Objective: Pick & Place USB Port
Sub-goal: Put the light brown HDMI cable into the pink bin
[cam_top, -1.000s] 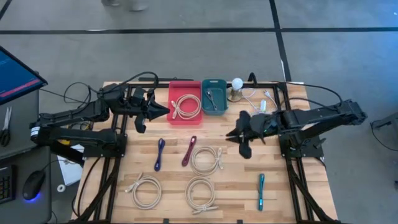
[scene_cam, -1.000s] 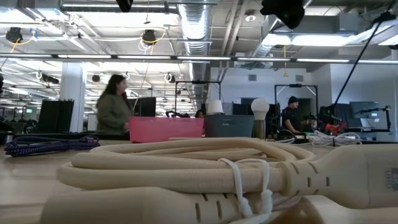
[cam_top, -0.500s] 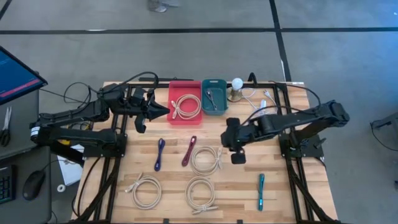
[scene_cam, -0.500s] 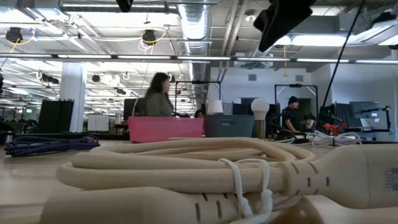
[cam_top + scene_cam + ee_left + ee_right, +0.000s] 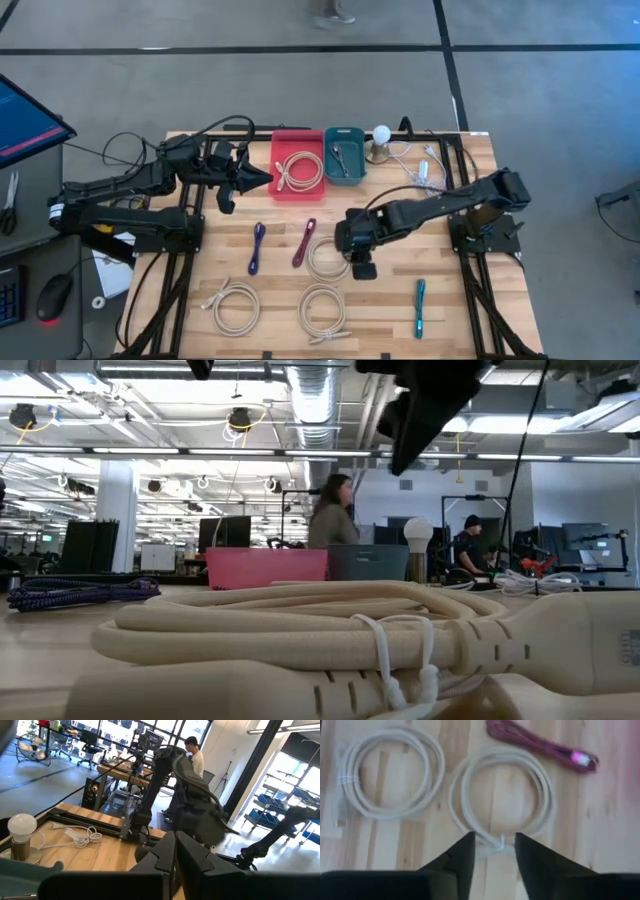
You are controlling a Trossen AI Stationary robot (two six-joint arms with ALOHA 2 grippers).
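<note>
White cable coil point(image 5: 501, 804) beneath open, empty right claw point(image 5: 494, 851)

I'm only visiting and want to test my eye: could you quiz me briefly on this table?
1. True or false: the red tray holds a coiled white cable.
2. Which gripper hovers over the middle white coil? A) left B) right
3. Fill in: the right gripper has its fingers ____.

Key: 1 true; 2 B, while the left gripper waits beside the red tray; 3 open, either side of the coil's tie.
</note>
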